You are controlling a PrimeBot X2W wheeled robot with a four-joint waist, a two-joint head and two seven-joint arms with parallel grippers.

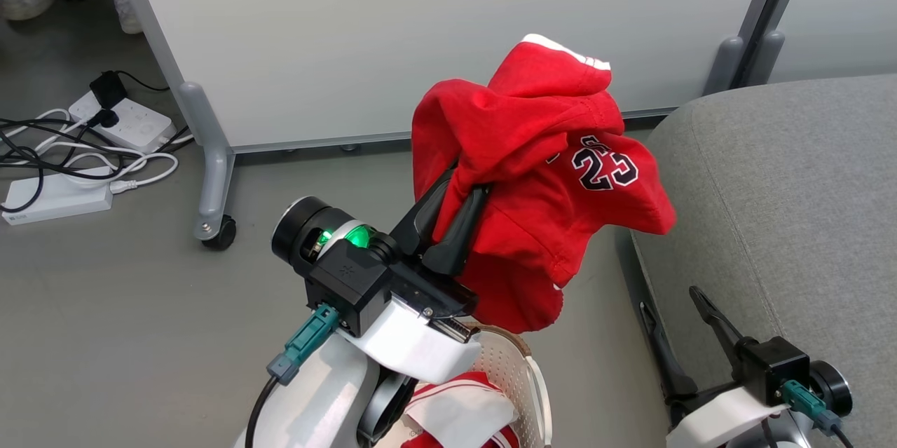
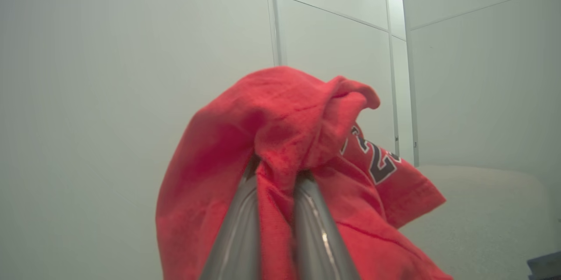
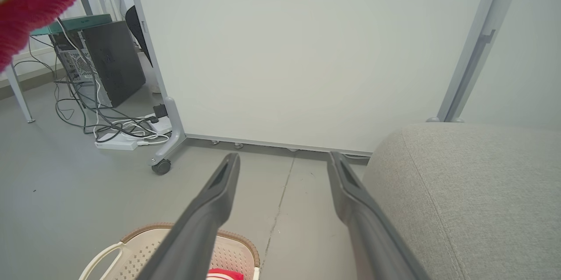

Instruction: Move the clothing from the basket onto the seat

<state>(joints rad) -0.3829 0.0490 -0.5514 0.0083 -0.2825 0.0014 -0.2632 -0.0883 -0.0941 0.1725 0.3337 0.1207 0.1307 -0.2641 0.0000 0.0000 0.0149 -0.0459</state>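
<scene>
Cloth first: your left gripper [image 1: 459, 202] is shut tight on a fold of the red shirt [image 1: 539, 153] with the 23 on it. The shirt hangs in the air above the floor [image 1: 140, 336], just beside the near corner of the grey seat [image 1: 785, 188]. One flap reaches close to the seat's edge, but I think none of it rests there yet. To do this step well, hold your left arm still and let your right gripper come in to take the shirt. Let it close on the cloth before you let go, so the shirt does not fall onto the floor. Open wide and pull straight back, because the cloth is wrapped round both fingers and may cling. Your right gripper [image 1: 669, 299] is wide open and holds nothing. It sits low by the seat's side, near the path, so bring it to the shirt to take hold of it. The striped shirt [image 1: 455, 413] lies in the basket [image 1: 522, 371], down by your left arm, waiting its turn. Behind stands a white panel [image 1: 420, 34] on a wheeled leg [image 1: 214, 209]. Plugs and wires [image 1: 84, 146] lie on the floor to the left, well apart from the path.
</scene>
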